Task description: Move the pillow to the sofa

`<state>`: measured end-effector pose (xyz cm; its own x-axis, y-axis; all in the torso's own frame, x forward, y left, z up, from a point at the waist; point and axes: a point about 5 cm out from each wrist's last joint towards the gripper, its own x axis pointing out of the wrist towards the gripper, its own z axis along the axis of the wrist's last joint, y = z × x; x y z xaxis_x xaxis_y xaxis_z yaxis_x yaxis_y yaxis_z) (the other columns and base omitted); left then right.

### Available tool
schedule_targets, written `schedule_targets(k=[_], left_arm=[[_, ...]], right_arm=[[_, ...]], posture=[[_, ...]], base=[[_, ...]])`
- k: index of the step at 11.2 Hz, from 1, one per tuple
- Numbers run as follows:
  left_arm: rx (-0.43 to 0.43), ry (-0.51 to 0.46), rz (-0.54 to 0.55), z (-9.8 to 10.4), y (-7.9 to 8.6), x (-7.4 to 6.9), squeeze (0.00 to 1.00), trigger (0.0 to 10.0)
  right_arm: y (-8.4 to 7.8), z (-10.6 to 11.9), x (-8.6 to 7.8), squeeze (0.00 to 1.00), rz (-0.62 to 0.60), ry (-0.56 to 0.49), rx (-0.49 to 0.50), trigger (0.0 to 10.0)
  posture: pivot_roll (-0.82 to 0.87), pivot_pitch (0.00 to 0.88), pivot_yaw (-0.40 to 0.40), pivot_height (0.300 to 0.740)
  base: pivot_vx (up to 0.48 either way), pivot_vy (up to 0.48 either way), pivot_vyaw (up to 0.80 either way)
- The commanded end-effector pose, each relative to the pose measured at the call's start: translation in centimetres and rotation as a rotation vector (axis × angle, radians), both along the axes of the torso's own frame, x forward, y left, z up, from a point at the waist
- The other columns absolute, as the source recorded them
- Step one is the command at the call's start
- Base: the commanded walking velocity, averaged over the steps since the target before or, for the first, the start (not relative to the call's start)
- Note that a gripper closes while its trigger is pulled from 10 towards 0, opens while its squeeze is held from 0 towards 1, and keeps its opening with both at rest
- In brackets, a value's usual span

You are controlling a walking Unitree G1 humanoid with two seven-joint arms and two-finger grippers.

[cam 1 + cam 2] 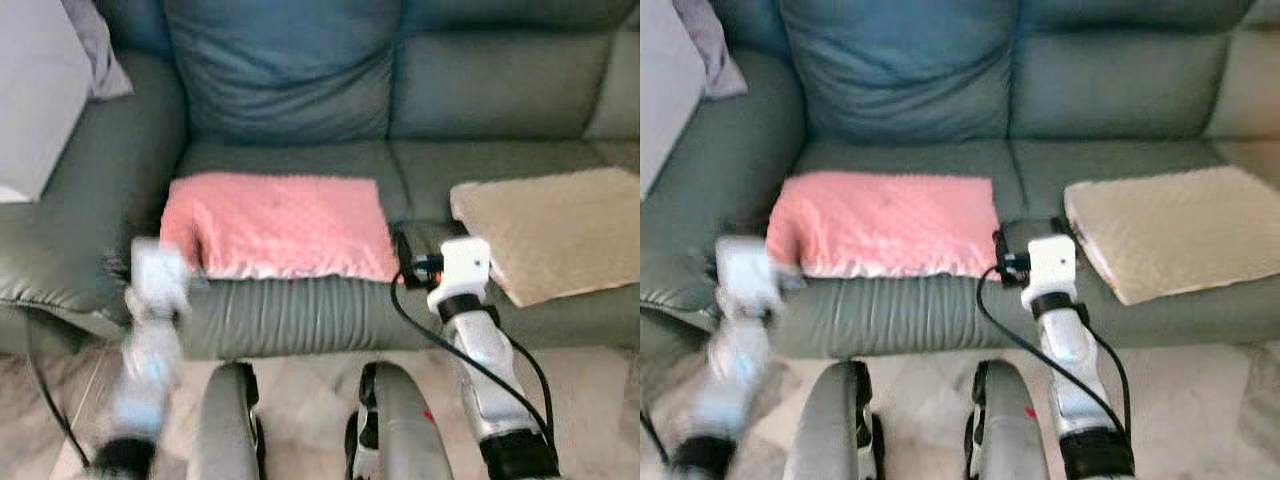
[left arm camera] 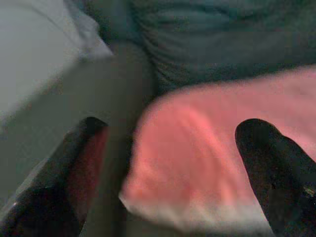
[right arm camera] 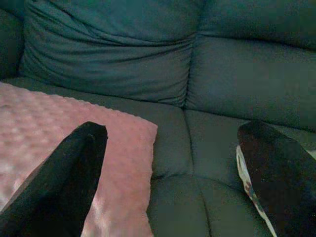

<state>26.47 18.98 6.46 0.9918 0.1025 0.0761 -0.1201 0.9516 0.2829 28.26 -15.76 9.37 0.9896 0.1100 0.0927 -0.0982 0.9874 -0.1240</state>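
Pink pillow [image 1: 278, 238] lies flat on the sofa [image 1: 480, 90] seat cushion, front edge at the seat lip; dimpled plush top, paler band along the front. Left wrist view adds its near corner, blurred, plus a grey cushion [image 2: 44, 54] on the armrest. Right wrist view shows the pillow's other corner and the seat seam. Beige pillow [image 1: 560, 230] sits on the next cushion, apart from the pink one. Left pincer [image 2: 173, 163] spread, at the pillow's left corner, arm motion-blurred. Right pincer [image 3: 173, 168] spread, raised between both pillows, holding nothing.
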Motion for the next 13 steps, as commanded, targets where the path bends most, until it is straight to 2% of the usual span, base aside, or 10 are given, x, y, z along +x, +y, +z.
schedule_targets(k=[1, 2, 3, 4, 6, 10, 11, 12, 13], left_arm=[[0.000, -0.017, -0.045, 0.7, -1.1, 0.2, 0.00, 10.0], [0.008, -0.039, -0.061, 1.3, -1.7, 0.6, 0.00, 10.0], [-0.025, -0.041, -0.009, 2.1, -1.8, 1.7, 0.00, 10.0], [-0.035, -0.048, -0.024, 2.5, -2.2, 2.1, 0.00, 10.0], [-0.038, -0.023, -0.052, 2.2, -2.9, 2.1, 0.00, 10.0], [-0.073, 0.002, -0.060, 2.3, -4.5, 2.5, 0.00, 10.0], [-0.076, 0.026, -0.070, 2.0, -4.8, 2.3, 0.00, 10.0], [-0.078, 0.045, -0.123, 1.5, -5.5, 1.4, 0.00, 10.0], [-0.071, 0.063, -0.128, 0.9, -5.6, 0.6, 0.00, 10.0]], right_arm=[[-0.2, 0.1, 0.0, 0.00, -0.014, 0.013, 0.029, 10.0], [0.1, 0.3, 0.1, 0.00, -0.006, 0.010, 0.033, 10.0], [0.7, 0.7, 0.3, 0.00, 0.014, 0.007, 0.041, 10.0], [0.8, 0.9, 0.6, 0.00, 0.020, 0.005, 0.037, 10.0], [0.2, 1.4, 1.2, 0.00, 0.000, -0.003, 0.054, 10.0], [0.0, 1.2, 1.1, 0.00, -0.016, 0.013, 0.063, 10.0], [-0.3, 1.0, 1.1, 0.00, -0.030, 0.027, 0.077, 10.0], [-0.5, 0.8, 1.1, 0.00, -0.033, 0.036, 0.096, 10.0], [-0.7, 0.8, 0.9, 0.00, -0.042, 0.031, 0.109, 10.0]], posture=[[-0.03, 0.071, -0.041, 0.638], [-0.03, 0.068, -0.045, 0.648], [-0.03, 0.065, -0.048, 0.668], [-0.04, 0.065, -0.047, 0.688], [-0.04, 0.063, -0.028, 0.732], [-0.06, 0.057, -0.025, 0.740], [-0.05, 0.055, -0.027, 0.740], [-0.05, 0.053, -0.029, 0.740], [-0.05, 0.054, -0.030, 0.740]], base=[[0.000, 0.000, 0.00], [0.000, 0.000, 0.00], [0.000, 0.000, 0.00], [0.000, 0.000, 0.00], [0.000, 0.000, 0.00], [0.000, 0.000, 0.00], [0.000, 0.000, 0.00], [0.000, 0.000, 0.00], [0.000, 0.000, 0.00]])
